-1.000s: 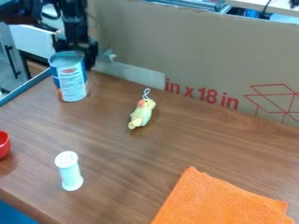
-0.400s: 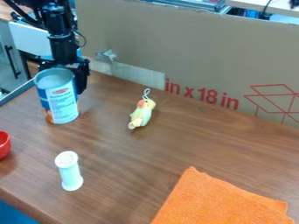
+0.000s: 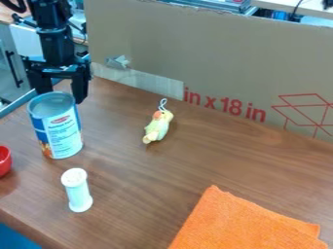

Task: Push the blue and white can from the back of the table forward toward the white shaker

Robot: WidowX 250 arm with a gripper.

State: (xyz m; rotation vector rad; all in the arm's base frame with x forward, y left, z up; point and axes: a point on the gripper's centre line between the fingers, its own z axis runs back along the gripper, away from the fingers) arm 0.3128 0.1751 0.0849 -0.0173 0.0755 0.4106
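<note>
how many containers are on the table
3: the can by the gripper, the white shaker nearer the camera, the red bowl cut off at the left edge; the can may hide more.

The red bowl (image 3: 4, 161) is chopped off by the left edge, and the orange cloth (image 3: 242, 224) runs out the bottom, so no full outline on either. Can's (image 3: 56, 125) small label print is too blurry to read, and its rim hides the lower tip of one finger on the end effector (image 3: 62, 93).
</note>
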